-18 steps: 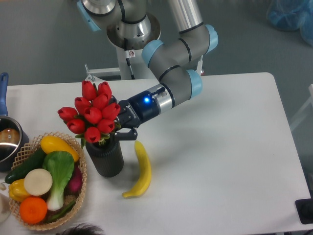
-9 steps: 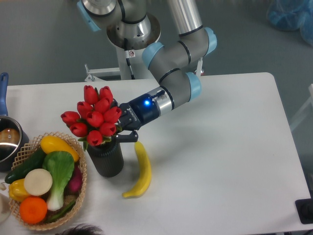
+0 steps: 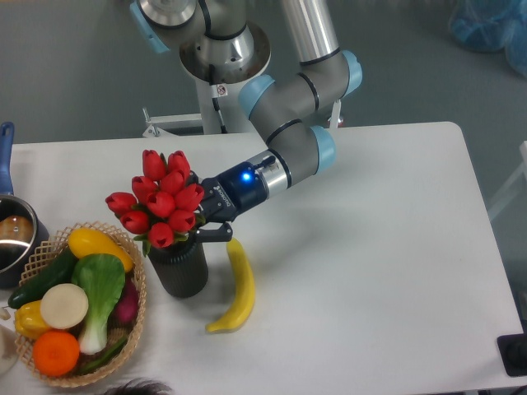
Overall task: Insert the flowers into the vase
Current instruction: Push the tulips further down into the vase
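Flowers [image 3: 160, 200] atop vase [image 3: 180, 268]

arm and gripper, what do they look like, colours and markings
The arm is silver-grey tube segments with light blue joint caps. Its wrist ends in a silver ring, then a dark navy section with a glowing blue light. The gripper is black with two short fingers.

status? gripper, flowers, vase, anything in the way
Gripper at the vase mouth, shut on the flowers. Flowers' base at the mouth of the vase, depth hidden. Banana right of vase, basket left; neither blocking.
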